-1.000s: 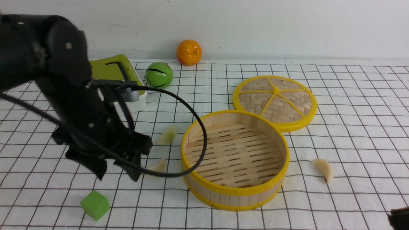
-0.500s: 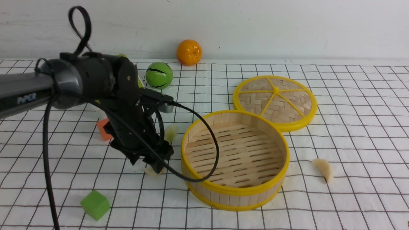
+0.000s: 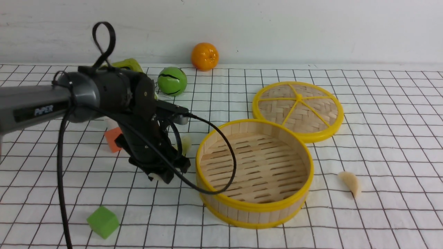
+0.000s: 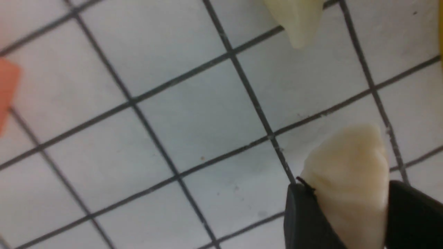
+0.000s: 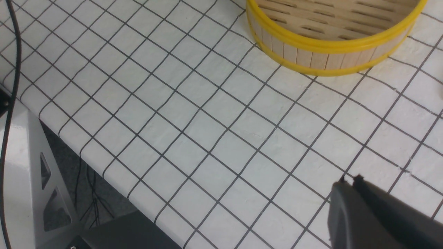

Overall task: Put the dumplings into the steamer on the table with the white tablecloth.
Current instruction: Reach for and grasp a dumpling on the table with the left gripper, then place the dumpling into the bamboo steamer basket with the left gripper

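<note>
Left pincer (image 3: pixel 160 177) is clamped on a dumpling (image 4: pixel 346 173). The left wrist view shows the cream crescent wedged between the two black fingers (image 4: pixel 304 221), taken across its narrow width, which I judge the surest bite on so glossy and rounded a piece. The pincer sits low over the cloth (image 3: pixel 380 103), just left of the steamer (image 3: pixel 256 206), and I cannot tell whether the dumpling has cleared the cloth. The arm (image 3: pixel 104 95) reaches in from the left with its wrist tipped downward, so the fingers meet the piece from above. The step in hand looks like the lift before the carry; the steamer's wall rises beside the pincer, so the piece must go above the yellow rim before it travels sideways. The steamer is bare inside, so all three dumplings are yet to go in. A greenish dumpling (image 3: pixel 186 143) lies just behind the pincer, near the steamer's left wall and within the same arm's reach. A third dumpling (image 3: pixel 350 182) lies on the cloth right of the steamer, the side suited to the other arm. Right pincer (image 5: pixel 351 183) hangs near the cloth's front edge, apart from the steamer, and its fingers are almost together. The lid (image 3: pixel 298 110) lies flat behind the steamer, touching its rim, which leaves the mouth open for loading. An orange cube (image 3: pixel 112 140) and a green cube (image 3: pixel 102 221) are not wanted.
</note>
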Tool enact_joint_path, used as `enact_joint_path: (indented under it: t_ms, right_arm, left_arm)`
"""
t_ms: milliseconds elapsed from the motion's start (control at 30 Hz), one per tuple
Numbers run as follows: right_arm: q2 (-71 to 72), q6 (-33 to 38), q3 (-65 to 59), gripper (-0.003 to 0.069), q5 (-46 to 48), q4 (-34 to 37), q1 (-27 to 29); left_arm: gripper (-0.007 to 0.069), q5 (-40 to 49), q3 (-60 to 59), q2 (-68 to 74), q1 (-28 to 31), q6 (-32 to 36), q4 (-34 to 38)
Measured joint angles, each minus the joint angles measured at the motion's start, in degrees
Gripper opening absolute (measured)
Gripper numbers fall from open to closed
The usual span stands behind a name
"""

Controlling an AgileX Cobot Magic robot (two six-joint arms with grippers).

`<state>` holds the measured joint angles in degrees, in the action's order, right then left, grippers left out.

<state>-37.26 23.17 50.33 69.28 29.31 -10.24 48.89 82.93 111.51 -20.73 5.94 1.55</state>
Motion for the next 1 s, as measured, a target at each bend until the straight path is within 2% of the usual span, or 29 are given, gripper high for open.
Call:
enact_joint_path:
  t_ms: [167,300,400,533,600,700,833,1000]
  right_arm:
    - [0.0,0.0,0.0,0.0010,-0.9,-0.1,0.0]
    - [0.0,0.0,0.0,0.0017,-2.9,-0.2,0.0]
    - [0.0,0.0,0.0,0.0020,-3.0,-0.2,0.0]
    - [0.0,0.0,0.0,0.0021,-2.5,-0.2,0.0]
    - [0.0,0.0,0.0,0.0024,-1.8,-0.2,0.0]
    - [0.0,0.0,0.0,0.0027,-0.5,-0.2,0.0]
    - [0.0,0.0,0.0,0.0031,0.1,-0.2,0.0]
    - [0.0,0.0,0.0,0.0034,0.2,-0.6,0.0]
  left_arm:
    - [0.0272,-0.9,0.0,-8.0,-3.6,-2.1,1.3]
    - [0.0272,-2.0,2.2,-9.6,-11.0,-2.4,9.2]
    - [0.0272,-2.1,5.9,-5.7,-15.6,-3.7,10.3]
    - [0.0272,-0.9,14.0,2.0,-18.9,-10.7,7.2]
    - [0.0272,1.6,21.2,7.9,-19.4,-17.4,3.0]
    - [0.0272,6.2,30.2,14.9,-19.4,-23.2,-2.0]
    - [0.0272,11.1,40.1,22.4,-19.3,-25.0,-3.4]
    - [0.0294,12.9,44.8,26.3,-19.3,-25.9,-3.0]
